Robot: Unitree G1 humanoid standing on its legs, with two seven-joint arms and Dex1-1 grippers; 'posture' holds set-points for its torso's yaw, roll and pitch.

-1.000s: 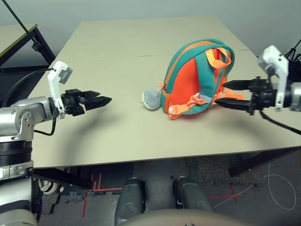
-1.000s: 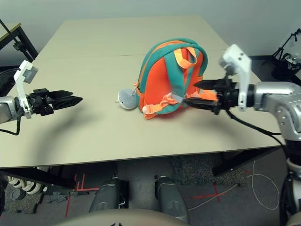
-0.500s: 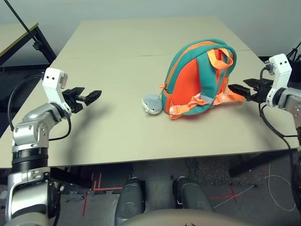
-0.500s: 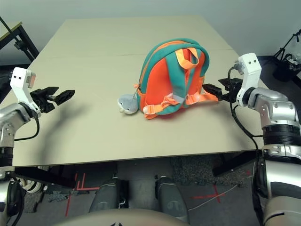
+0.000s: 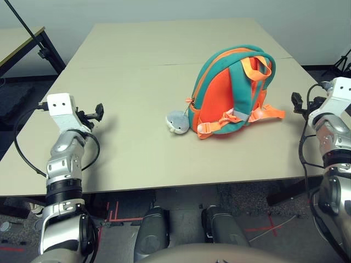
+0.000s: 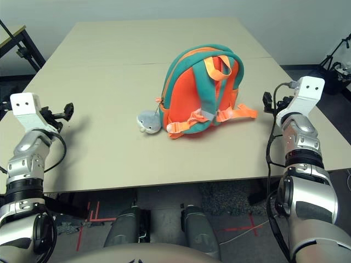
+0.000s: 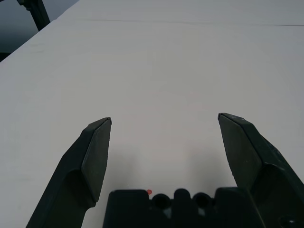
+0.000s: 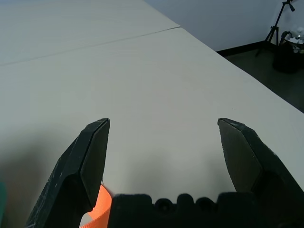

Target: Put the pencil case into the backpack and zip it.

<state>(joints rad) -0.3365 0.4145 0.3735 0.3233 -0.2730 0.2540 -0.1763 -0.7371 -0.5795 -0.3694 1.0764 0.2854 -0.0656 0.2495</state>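
Backpack [image 5: 233, 90] stands upright mid-table, both grippers' fingers [image 7: 95, 156] spread wide, holding nothing.

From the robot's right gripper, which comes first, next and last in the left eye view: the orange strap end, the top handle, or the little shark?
1. Orange strap end: lying on the table on the backpack's right, closest to the right gripper.
2. Top handle: up at the backpack's top, farther back.
3. Shark: on the backpack's far, left side.

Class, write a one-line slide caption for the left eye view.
An orange and teal backpack stands upright on the beige table with a plush shark beside it, both hands drawn back to the sides.
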